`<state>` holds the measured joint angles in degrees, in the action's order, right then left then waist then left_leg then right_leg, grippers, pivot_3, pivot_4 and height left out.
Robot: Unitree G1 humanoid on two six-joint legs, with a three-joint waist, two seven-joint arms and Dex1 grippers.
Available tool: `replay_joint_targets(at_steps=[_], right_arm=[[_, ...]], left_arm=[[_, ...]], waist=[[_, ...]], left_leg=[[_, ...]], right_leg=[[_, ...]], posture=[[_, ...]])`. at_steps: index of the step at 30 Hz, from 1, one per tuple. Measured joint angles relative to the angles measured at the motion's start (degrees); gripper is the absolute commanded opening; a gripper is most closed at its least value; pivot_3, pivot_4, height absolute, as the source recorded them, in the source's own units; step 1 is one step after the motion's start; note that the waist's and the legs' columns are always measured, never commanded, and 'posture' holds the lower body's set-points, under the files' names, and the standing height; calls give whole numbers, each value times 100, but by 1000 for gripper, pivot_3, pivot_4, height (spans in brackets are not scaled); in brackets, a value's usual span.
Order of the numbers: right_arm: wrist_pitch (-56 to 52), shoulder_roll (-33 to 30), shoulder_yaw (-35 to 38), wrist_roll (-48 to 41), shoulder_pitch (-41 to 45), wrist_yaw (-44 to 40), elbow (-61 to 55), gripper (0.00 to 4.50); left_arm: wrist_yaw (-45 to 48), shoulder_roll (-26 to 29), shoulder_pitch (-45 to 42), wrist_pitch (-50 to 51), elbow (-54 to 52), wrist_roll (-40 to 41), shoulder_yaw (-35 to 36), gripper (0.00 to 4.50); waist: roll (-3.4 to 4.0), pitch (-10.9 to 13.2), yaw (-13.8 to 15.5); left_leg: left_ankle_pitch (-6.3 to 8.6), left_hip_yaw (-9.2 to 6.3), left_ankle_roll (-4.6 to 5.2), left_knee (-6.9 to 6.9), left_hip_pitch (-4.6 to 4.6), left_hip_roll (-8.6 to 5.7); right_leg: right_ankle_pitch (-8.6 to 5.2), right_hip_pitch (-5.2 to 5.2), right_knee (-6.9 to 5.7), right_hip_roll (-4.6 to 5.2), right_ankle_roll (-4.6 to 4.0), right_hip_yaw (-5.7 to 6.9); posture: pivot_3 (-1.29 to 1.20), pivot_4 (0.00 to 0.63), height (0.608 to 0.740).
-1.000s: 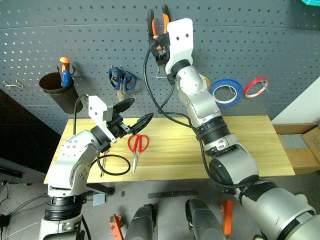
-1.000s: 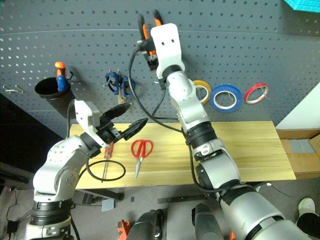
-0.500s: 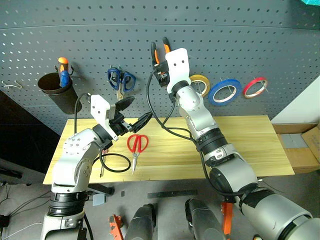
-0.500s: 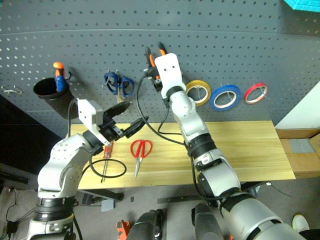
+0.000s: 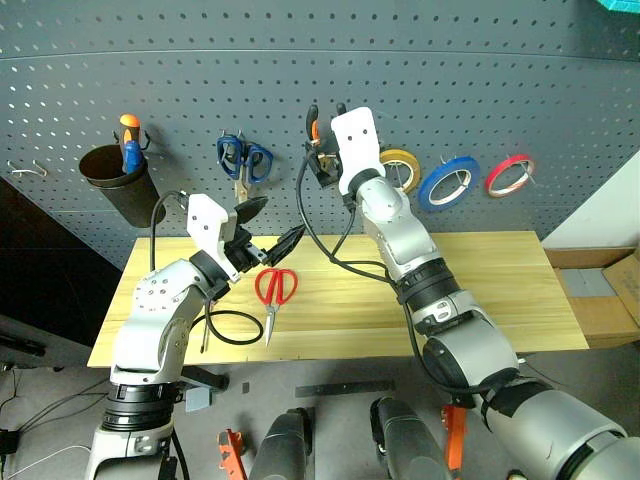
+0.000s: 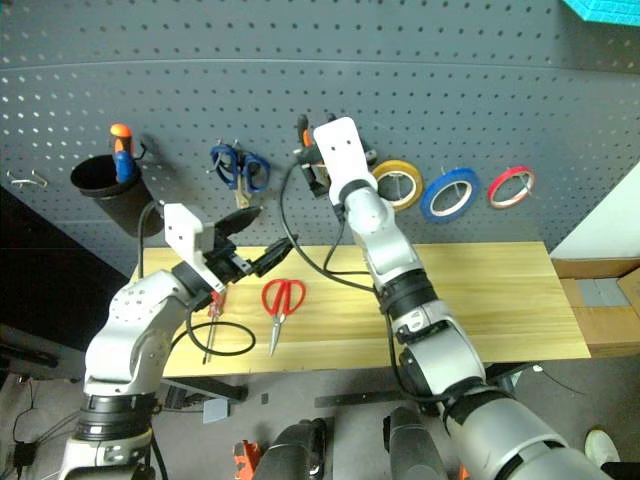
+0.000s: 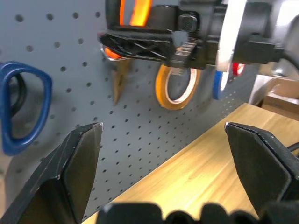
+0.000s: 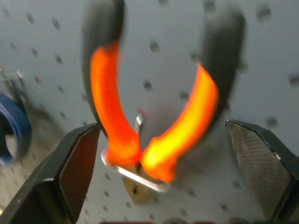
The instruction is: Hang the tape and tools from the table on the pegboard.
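R gripper [image 8: 159, 154] is up at the pegboard [image 5: 480, 90], fingers spread wide apart either side of the orange-and-black pliers [image 8: 154, 116], touching neither handle as far as wrist view shows. Pliers sit handles-up on a metal hook [image 8: 138, 175]; appear to hang on their own, so this item judged placed. L gripper [image 5: 268, 232] hovers above the tabletop [image 5: 480, 290], fingers apart, nothing held, just beside and above the red scissors [image 5: 273, 292]. Red screwdriver [image 6: 212, 318] lies on tabletop under L forearm, partly hidden by a black cable loop [image 5: 228, 328]. Blue tape [image 5: 449, 183] on a peg betw. yellow roll [image 5: 400, 168] and red roll [image 5: 510, 173]. Blue scissors [image 5: 243, 160] and a dark cup [image 5: 112, 185] w/ orange-and-blue screwdriver [image 5: 129, 143] hang further L on the board. Step in hand, by judgement: clear R gripper from pliers. Recommend backing straight off the board w/ fingers kept wide, no sideways sweep; a brush on either handle could lift the pliers off the hook. Confirm pliers hang steady before lowering arm. Remaining: scissors and screwdriver; L gripper best placed for scissors, take them near the pivot so the handle loops stay free for a hook.
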<state>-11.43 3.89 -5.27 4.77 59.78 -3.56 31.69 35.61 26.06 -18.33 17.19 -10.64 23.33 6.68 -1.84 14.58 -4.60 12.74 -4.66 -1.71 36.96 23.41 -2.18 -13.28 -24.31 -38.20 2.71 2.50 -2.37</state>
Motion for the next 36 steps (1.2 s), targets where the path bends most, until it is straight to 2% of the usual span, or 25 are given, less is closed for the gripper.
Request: replay_joint_targets(at_steps=[6, 12, 17, 26, 34, 36], right_arm=[[-1995, -410, -290, -234, -832, -940, -1986, 4459], [-3773, -727, -590, -865, -1542, -1817, -3594, 4459], [-4734, -752, -761, -1315, -2027, -2018, -4497, 4459], [-5381, -915, -1291, -1838, -2111, -2253, -5152, 4459], [-5395, -1206, -1503, -2007, -2111, -2361, -5164, 4459], [-5374, -1275, -1554, -2010, -2110, -2382, -5165, 4500]], left_arm=[[-482, -4, 439, 558, -45, -210, -128, 4500], [-1006, 9, 691, 1381, -156, -591, -428, 4500], [-1590, -45, 738, 2432, 190, -930, -583, 4500], [-2107, -330, 295, 3683, 985, -1058, -580, 4500], [-2388, -668, 92, 4101, 1553, -1197, -615, 4500], [-2448, -782, 40, 4104, 1576, -1203, -584, 4099]], waist=[[0, 0, -1], [0, 0, -8], [0, 0, -16], [-1, -1, -16], [-3, -2, -16], [-4, -2, -16]], left_leg=[[2, 1, 0, -9, 1, 3], [2, -2, 1, -4, 0, 5], [1, -3, 1, 2, -1, 7], [1, -4, 0, 2, -1, 7], [1, -3, 0, 1, 0, 5], [1, -4, 0, 1, 0, 6]], right_leg=[[0, -2, 7, 1, 0, -1], [0, 2, 5, -1, 1, 2], [-1, 3, 5, -5, 2, 2], [0, 5, 11, -5, 3, 3], [0, 5, 12, 1, 5, 3], [1, 5, 12, 2, 5, 4]], posture=[[-40, 189, 740], [-52, 196, 740], [-69, 202, 740], [-82, 208, 740], [-102, 208, 740], [-107, 208, 740]])
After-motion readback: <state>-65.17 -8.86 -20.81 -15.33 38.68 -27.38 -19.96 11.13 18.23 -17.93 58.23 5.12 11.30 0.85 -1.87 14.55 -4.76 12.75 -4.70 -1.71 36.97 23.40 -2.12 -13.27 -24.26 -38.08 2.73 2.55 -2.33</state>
